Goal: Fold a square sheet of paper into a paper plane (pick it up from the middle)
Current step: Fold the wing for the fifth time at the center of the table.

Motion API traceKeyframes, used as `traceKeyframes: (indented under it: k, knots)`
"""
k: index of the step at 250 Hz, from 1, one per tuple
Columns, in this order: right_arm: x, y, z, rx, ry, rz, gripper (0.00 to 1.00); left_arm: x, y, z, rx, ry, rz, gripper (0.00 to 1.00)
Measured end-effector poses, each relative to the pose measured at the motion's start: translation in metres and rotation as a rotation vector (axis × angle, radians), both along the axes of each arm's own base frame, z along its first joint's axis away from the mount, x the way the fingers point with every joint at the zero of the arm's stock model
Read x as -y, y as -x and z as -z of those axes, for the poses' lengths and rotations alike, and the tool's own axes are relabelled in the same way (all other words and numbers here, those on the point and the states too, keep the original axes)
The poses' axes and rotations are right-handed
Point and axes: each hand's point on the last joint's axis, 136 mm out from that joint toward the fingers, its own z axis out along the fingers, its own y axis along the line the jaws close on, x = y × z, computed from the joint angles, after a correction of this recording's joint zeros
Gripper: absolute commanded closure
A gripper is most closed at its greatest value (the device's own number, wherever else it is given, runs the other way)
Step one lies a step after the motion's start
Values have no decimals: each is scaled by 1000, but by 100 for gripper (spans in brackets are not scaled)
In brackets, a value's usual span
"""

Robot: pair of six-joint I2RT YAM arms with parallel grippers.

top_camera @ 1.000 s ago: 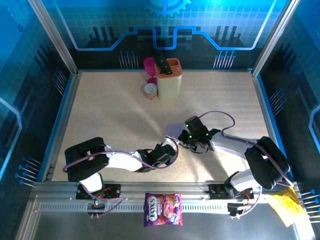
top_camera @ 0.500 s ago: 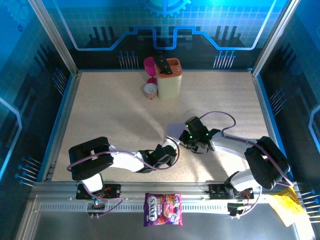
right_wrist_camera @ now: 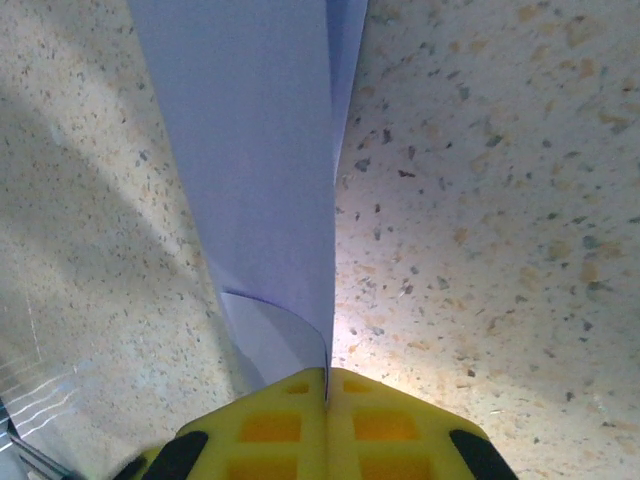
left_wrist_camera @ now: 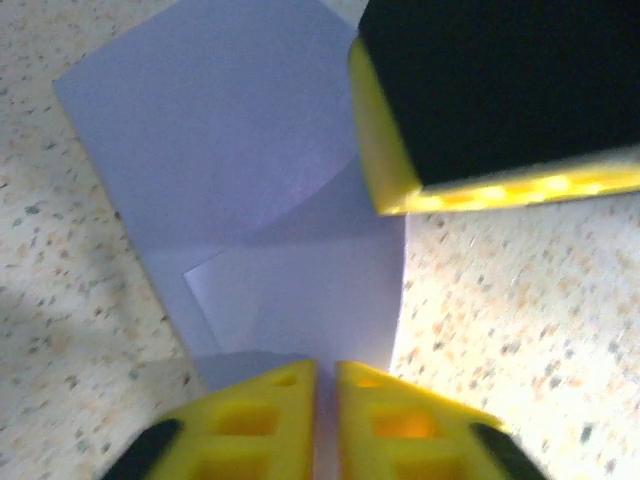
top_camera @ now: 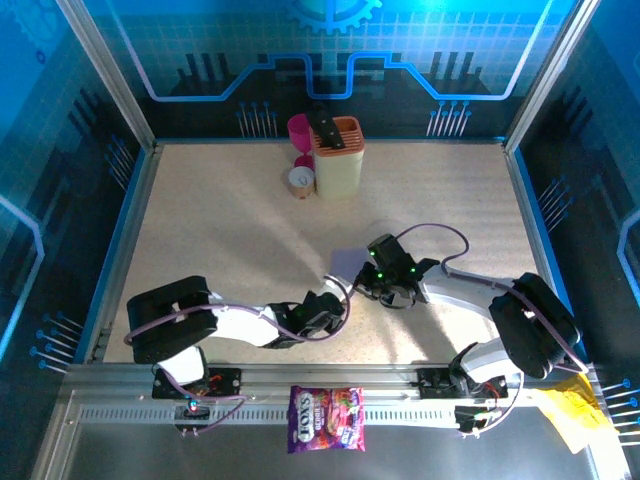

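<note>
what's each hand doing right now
left hand: at the edge of the lilac paper, slightly open
right hand: closed on the lilac paper

A speckled beige table [top_camera: 220,230] sits inside blue walls [top_camera: 330,60] printed with a circuit pattern. Near its far edge stands a pale yellow holder [top_camera: 338,165] with an orange top and a dark handle sticking out. A magenta cup [top_camera: 298,128] is just beside it on the left, with a small round tan thing [top_camera: 299,182] in front of the cup. On the metal rail [top_camera: 130,410] at the near edge lies a purple-pink sweets bag [top_camera: 326,418]. Crumpled yellow paper [top_camera: 572,408] lies at the rail's right end.
</note>
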Motion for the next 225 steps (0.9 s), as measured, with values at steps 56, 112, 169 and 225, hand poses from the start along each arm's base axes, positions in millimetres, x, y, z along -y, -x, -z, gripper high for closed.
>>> traceKeyframes:
  k: [56,112,169,225]
  knots:
    - [-3,3,-1,0,-5,-12,100,-3,6,-4,-2,-9,22,37]
    - [-5,3,-6,13,-16,-16,100,-1,10,-4,38,-62,75,35]
    - [-5,2,-7,14,-17,-11,100,0,0,3,80,-133,61,37]
    - [-4,2,-7,13,-18,-7,100,-3,-4,11,98,-194,51,56]
